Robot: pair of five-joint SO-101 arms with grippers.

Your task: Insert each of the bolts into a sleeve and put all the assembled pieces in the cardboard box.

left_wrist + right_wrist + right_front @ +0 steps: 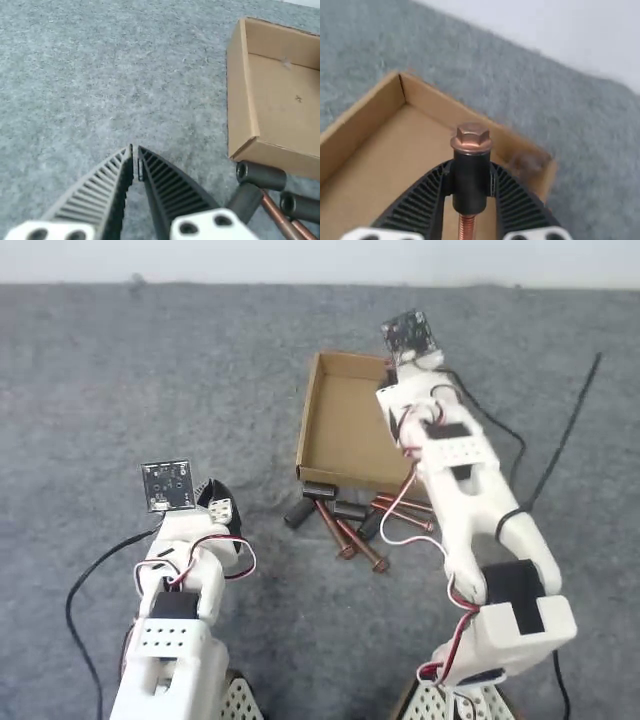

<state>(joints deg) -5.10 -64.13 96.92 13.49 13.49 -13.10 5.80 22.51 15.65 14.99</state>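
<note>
Nearest, the left gripper (135, 148) hangs over the grey carpet (75, 75), its ribbed fingers (102, 185) nearly touching and holding nothing. At its 3 o'clock in the high view lies the loose pile of short black cylindrical sleeves (318, 490) and long copper-coloured hex bolts (347, 537), just outside the 6 o'clock wall of the shallow brown cardboard box (335, 430). Farther off, the right gripper (470, 170) clamps a black sleeve with a copper bolt through it (470, 180). The piece's long axis runs across the fingers, head up. The box floor lies beneath, so a release should land it inside.
</note>
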